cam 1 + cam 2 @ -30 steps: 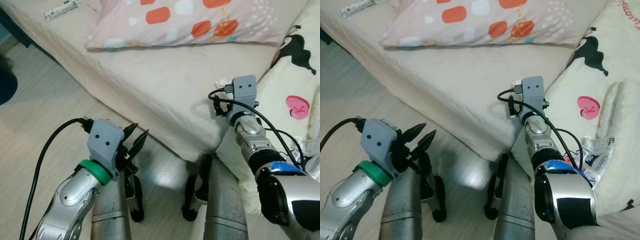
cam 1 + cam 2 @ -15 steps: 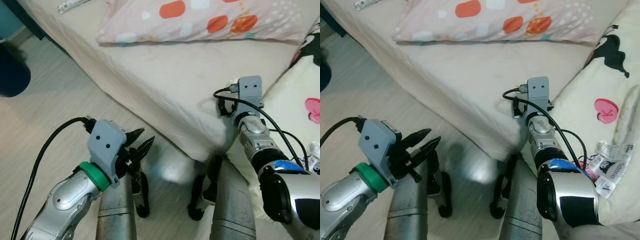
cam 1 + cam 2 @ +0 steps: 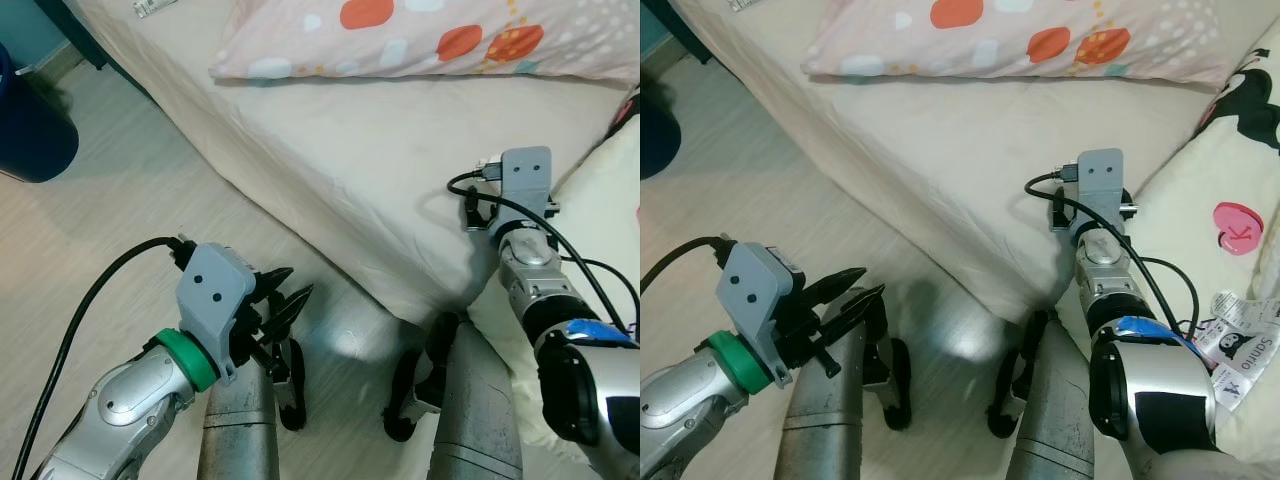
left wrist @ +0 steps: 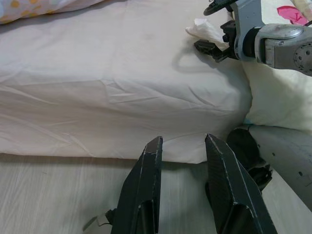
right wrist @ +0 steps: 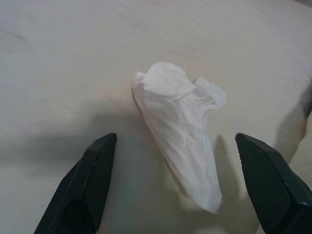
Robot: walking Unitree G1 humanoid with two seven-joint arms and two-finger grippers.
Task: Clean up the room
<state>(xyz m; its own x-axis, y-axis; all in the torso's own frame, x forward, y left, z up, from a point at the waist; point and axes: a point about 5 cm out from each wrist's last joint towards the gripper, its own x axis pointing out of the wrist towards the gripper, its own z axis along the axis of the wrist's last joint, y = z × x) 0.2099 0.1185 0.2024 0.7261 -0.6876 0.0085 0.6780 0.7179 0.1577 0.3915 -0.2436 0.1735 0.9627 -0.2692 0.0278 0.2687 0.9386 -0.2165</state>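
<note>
Right gripper [image 5: 175, 180] hangs spread wide over the crumpled tissue [image 5: 180, 146] on the bed [image 3: 330, 150], fingers straddling it, which I judge readies a pinch. Left gripper [image 4: 183, 151], parted and empty, idles high over the floor [image 3: 110, 230], clear of the work.

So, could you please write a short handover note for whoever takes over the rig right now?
Right gripper: open, over the bed, fingers either side of a crumpled white tissue lying on the sheet; not touching it.
Left gripper: open, empty, held high over the floor beside the bed.
Done: right gripper lined up on the tissue.
Left: close on the tissue, lift it, dispose of it. A small wrapper lies near the far edge of the bed, and a printed paper lies on the blanket.
</note>
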